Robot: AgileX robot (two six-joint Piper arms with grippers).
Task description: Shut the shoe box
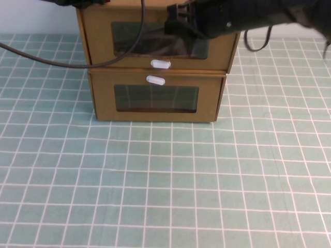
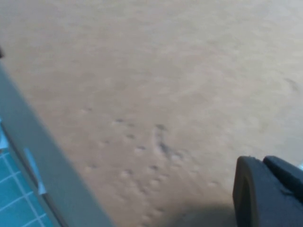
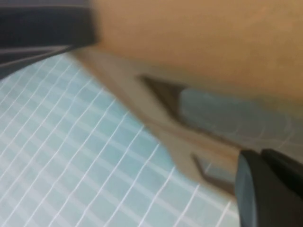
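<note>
Two cardboard boxes stacked at far side of bench (image 1: 155, 181). Shoe box (image 1: 222, 51) = upper one, sat directly on lower box (image 1: 207, 85), fronts facing robot. Picked out by white tab (image 1: 160, 64) just under its window (image 1: 129, 36); lower box had its tab (image 1: 155, 80) above the window instead.

Right pincer (image 1: 180, 23) hung in front of shoe box, over upper right part of the window, arm reaching in from the right. Touching the front or just off it: couldn't tell. Open or closed: couldn't tell either, high view too dark and right wrist view showed blurred cardboard, window and bench grid.

Left pincer (image 2: 267, 189) was up at shoe box's top left corner, v. close to plain cardboard in left wrist view, prob. the top or side panel. State not readable. Black cable (image 1: 51, 61) drooped across box's left front.

Progress, as judged: drawer front looked to stand a bit proud of lower box's front, so likely not fully home, though could be just the camera angle. No visible gap beside the drawer. Prob. late stage: left to do = a last straight push on the front till flush, then both arms back off. Left arm seemed placed to brace the box vs. sliding.
</note>
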